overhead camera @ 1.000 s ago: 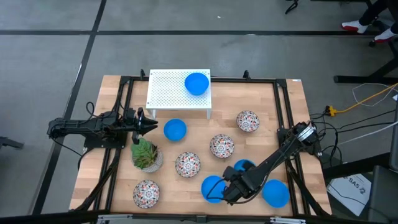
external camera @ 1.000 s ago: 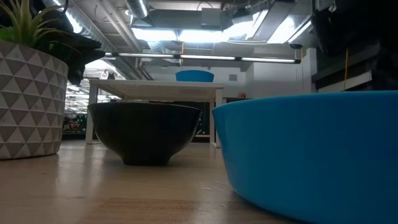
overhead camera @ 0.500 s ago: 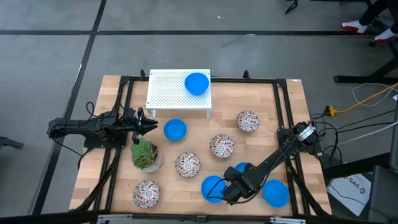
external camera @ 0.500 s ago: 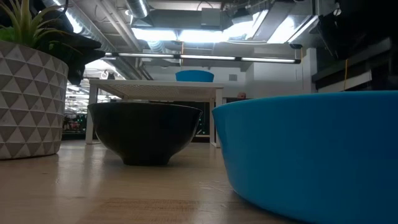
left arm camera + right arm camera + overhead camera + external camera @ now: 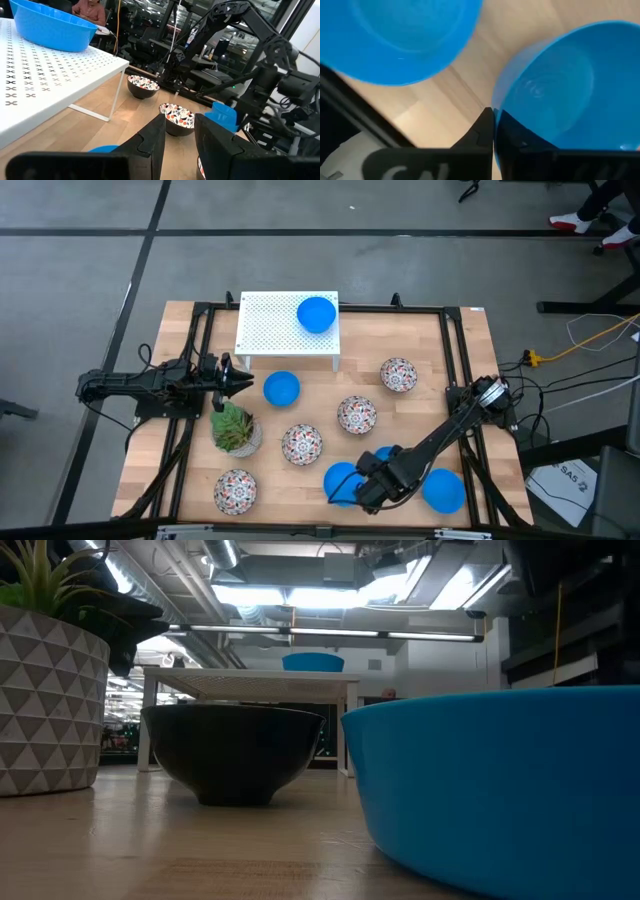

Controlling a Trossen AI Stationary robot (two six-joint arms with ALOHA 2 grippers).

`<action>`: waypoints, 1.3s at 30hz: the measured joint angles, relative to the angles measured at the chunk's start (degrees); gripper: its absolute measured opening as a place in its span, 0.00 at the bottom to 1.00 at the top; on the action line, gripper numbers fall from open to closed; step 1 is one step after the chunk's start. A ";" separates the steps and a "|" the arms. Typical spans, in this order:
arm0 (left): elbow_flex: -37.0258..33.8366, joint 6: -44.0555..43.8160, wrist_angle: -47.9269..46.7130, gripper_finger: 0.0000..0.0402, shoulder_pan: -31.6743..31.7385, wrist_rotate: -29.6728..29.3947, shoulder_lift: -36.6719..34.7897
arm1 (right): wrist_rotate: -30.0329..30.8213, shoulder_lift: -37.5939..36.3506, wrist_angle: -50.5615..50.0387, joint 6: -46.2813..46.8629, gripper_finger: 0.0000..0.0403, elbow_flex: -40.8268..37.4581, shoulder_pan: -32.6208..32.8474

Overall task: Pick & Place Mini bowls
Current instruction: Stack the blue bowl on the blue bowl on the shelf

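Blue and speckled white mini bowls stand on the wooden table. My right gripper points down near the table's near edge, shut on a blue bowl that its arm partly covers. Another blue bowl stands just left of it and a third to its right. In the left wrist view the held bowl looks tilted. My left gripper waits open and level at the table's left, beside a blue bowl. My right gripper pinches the blue bowl's rim, one finger inside the bowl and the other outside its wall. The fingers come from above, pointing down. Whether the bowl is clear of the table I cannot tell.
A potted succulent stands at the left. A white perforated shelf at the far side carries a blue bowl. Several speckled bowls lie about, among them. Black frame rails border the table.
My right gripper has crept a little toward the table's near edge. The blue bowl showing beside its arm has shifted the same way. The nearest blue bowl in the low view has stayed where it was.
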 joint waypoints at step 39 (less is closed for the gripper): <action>0.00 0.00 0.00 0.25 0.00 0.00 0.00 | 12.30 0.04 0.83 -17.14 0.01 27.60 -7.15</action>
